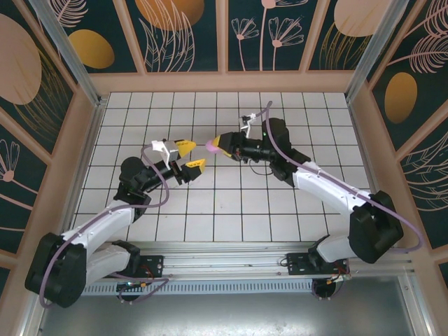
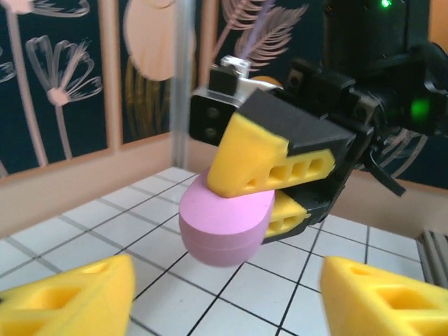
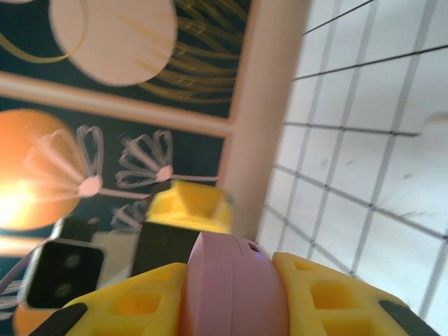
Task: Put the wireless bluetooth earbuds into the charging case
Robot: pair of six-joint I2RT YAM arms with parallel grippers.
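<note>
Right end effector [image 1: 218, 145], seen from above over the middle of the worktop [image 1: 231, 210], is clenched on the pink charging case [image 1: 210, 145]. One yellow finger [image 2: 241, 157] lies across the case's upper face and the other presses from beneath. The rounded end of the case juts out to the left, past the fingertips. In the left wrist view the case hangs clear of the white gridded tiles.

Left end effector [image 1: 190, 156] is released. Its two yellow fingers [image 2: 63, 301] stand wide apart with nothing between them, and they point at the case from just left of it without touching it.

Both end effectors meet near the centre of the worktop, well apart from the wooden rim [image 1: 231, 82] at the far edge and from the side walls. Bare tiles lie open on the far side, on both flanks, and on the near side up to the metal rail [image 1: 224, 250].
</note>
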